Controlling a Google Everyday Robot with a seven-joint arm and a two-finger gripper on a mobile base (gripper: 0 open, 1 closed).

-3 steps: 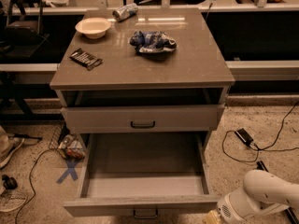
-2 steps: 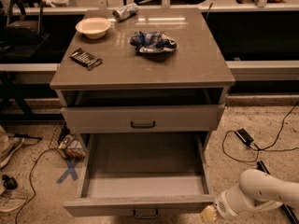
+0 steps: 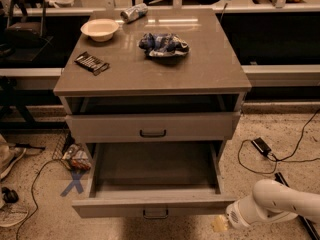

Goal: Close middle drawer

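Observation:
The middle drawer (image 3: 115, 208) is pulled far out of the grey-beige cabinet, and its inside shows nothing in it. Its flat front faces me low in the camera view, with a small dark pull (image 3: 156, 214) at the centre. The uppermost drawer (image 3: 100, 127) above it stands slightly out, with a dark gap under the cabinet top. The lowest drawer is out of view. My white arm (image 3: 280, 204) comes in from the lower right. My gripper (image 3: 221, 224) is low by the floor, just beside the right end of the middle drawer's front.
On the cabinet top (image 3: 210, 69) are a white bowl (image 3: 99, 29), a can (image 3: 134, 12), a blue crumpled bag (image 3: 162, 44) and a dark packet (image 3: 91, 62). Cables and a power brick (image 3: 261, 146) lie on the floor at right. A blue tape X (image 3: 75, 182) and clutter lie at left.
My arm has moved in toward the cabinet, pushing the middle drawer a little way in. The uppermost drawer has not moved.

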